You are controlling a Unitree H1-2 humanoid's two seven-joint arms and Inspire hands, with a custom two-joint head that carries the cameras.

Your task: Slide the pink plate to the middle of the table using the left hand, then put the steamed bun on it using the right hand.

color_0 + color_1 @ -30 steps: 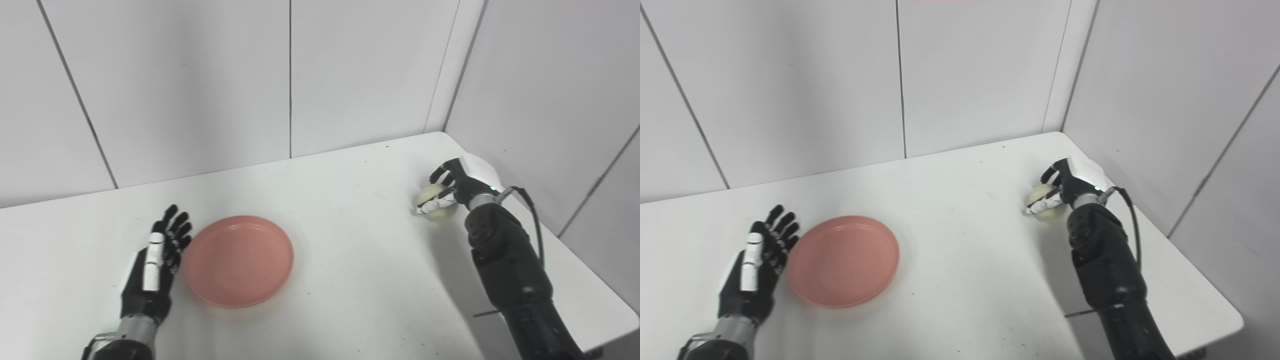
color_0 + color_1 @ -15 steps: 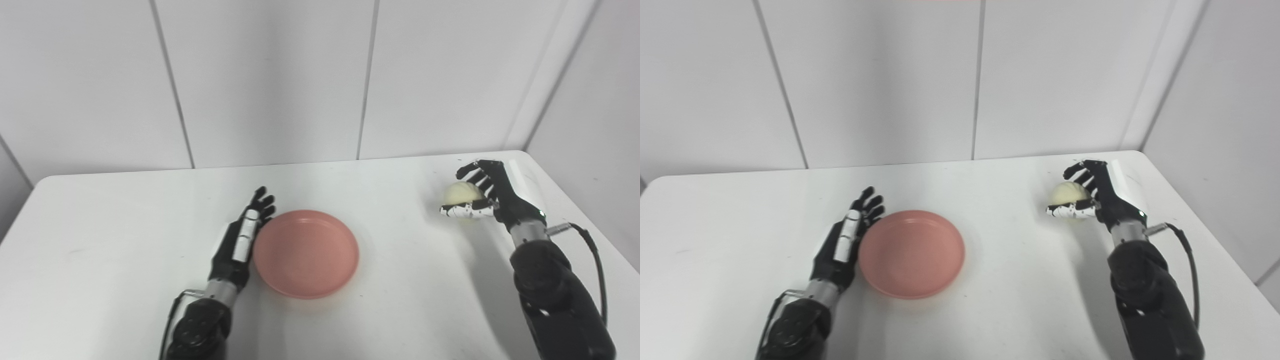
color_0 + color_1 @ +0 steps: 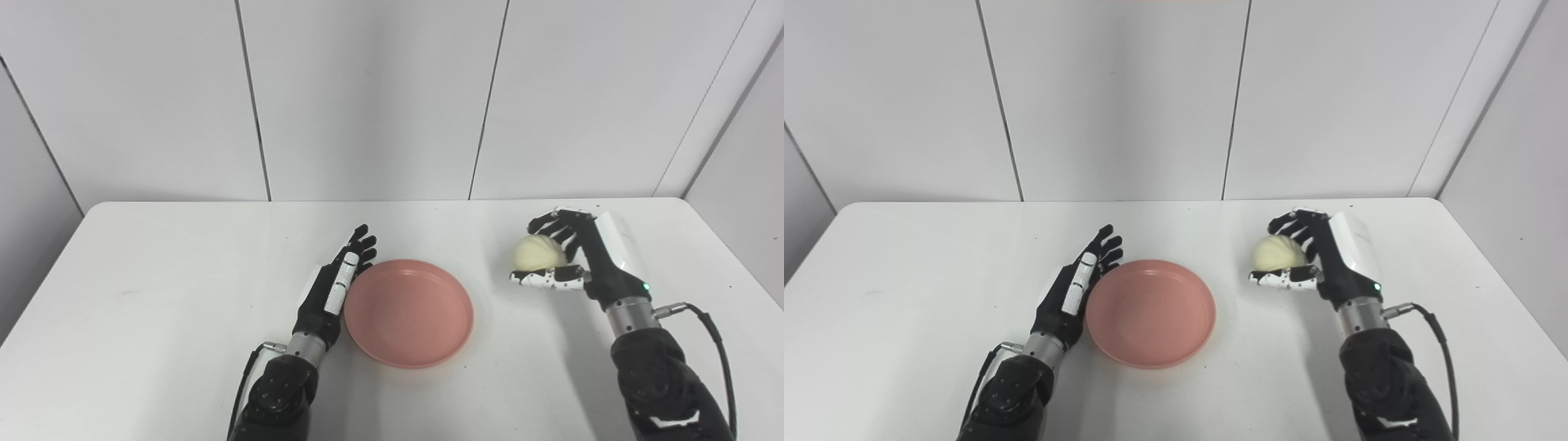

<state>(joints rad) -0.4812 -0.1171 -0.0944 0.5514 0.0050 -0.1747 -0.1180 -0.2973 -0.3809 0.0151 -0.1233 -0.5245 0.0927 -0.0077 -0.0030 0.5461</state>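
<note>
Nearest you, both forearms enter from the bottom edge, the left arm's wrist cable and the right arm's black cable [image 3: 713, 331] looping beside them over the white table [image 3: 153, 318].

Your left hand [image 3: 331, 291] stands on edge with its fingers [image 3: 361, 242] straight, close together and pointing away from you; they hold nothing. The palm side faces the pink plate [image 3: 408, 312], which lies flat on the table directly to the right of those fingers, its left rim touching or almost touching them; you cannot tell which. The plate sits roughly midway across the table and carries nothing.

Farther to the right, your right hand [image 3: 579, 263] is raised with its fingers [image 3: 1295, 223] curled around the steamed bun [image 3: 538, 252]. The bun, pale cream and round, rests between the curled fingers above and behind it and the white-and-black thumb below it. It appears held above the table surface, to the right of the plate and apart from its rim. The white back cover of this hand faces right, and a small green light shows near the wrist.

Beyond both sets of fingers, the far table edge meets grey wall panels [image 3: 367, 92] divided by thin vertical seams.
</note>
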